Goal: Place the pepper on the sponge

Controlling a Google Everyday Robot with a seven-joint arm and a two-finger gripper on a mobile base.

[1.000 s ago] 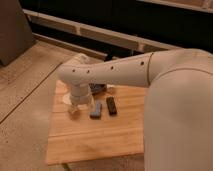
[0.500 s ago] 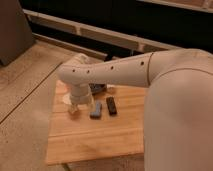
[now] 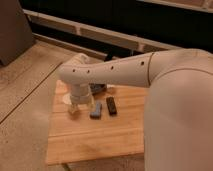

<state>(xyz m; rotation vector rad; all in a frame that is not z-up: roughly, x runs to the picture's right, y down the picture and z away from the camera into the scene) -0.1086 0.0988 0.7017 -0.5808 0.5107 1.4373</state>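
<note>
The blue-grey sponge (image 3: pixel 96 110) lies flat on the wooden table (image 3: pixel 105 140), just right of my arm's white wrist section (image 3: pixel 77 95). The pepper is hidden from view. My gripper (image 3: pixel 98 89) points down at the end of the white wrist, high over the table just left of the sponge. Nothing can be seen held in it.
A black rectangular bar (image 3: pixel 111 105) lies right beside the sponge. A pale object (image 3: pixel 65 98) peeks out left of the wrist. My large white arm (image 3: pixel 175 100) fills the right side. Speckled floor (image 3: pixel 25 100) surrounds the table, with dark cabinets (image 3: pixel 125 20) behind.
</note>
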